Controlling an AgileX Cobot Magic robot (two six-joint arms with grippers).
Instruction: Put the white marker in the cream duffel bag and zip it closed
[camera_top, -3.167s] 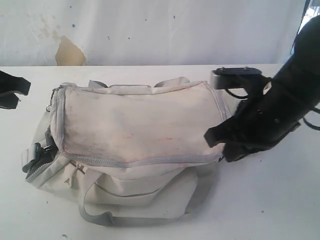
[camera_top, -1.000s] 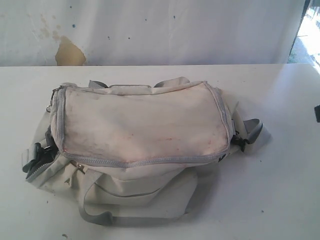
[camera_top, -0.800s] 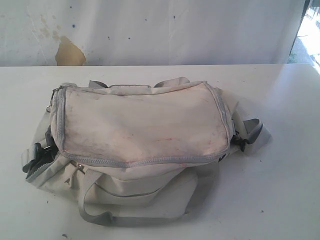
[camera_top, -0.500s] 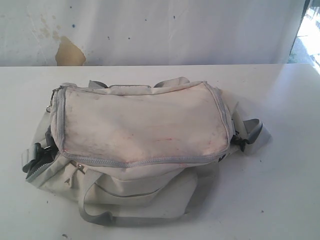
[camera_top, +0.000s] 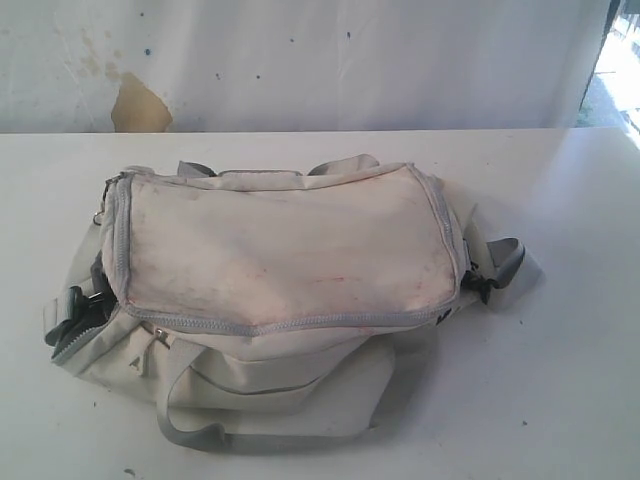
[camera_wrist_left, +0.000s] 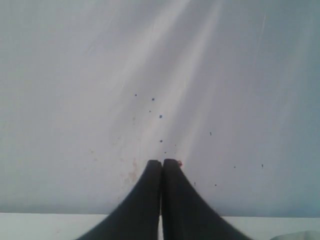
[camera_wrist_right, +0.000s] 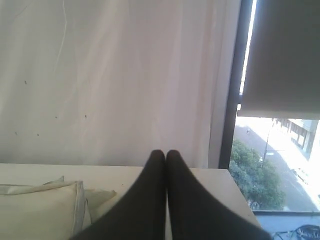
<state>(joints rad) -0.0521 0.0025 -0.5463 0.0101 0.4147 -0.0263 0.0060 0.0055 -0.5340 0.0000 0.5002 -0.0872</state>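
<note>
The cream duffel bag lies on the white table in the exterior view, its grey zipper running closed round the top panel. A corner of the bag also shows in the right wrist view. The white marker is out of view. Neither arm appears in the exterior view. My left gripper is shut with nothing between its fingers, facing the white backdrop. My right gripper is shut and empty too, pointing over the table's far edge beside the bag.
A grey webbing strap loops out at the bag's front, and black clips sit at its left end. A white stained backdrop stands behind the table. A window opens to the right.
The right arm, which stood at the bag's right end a few seconds ago, has drawn back out of the exterior view. The bag has not moved.
</note>
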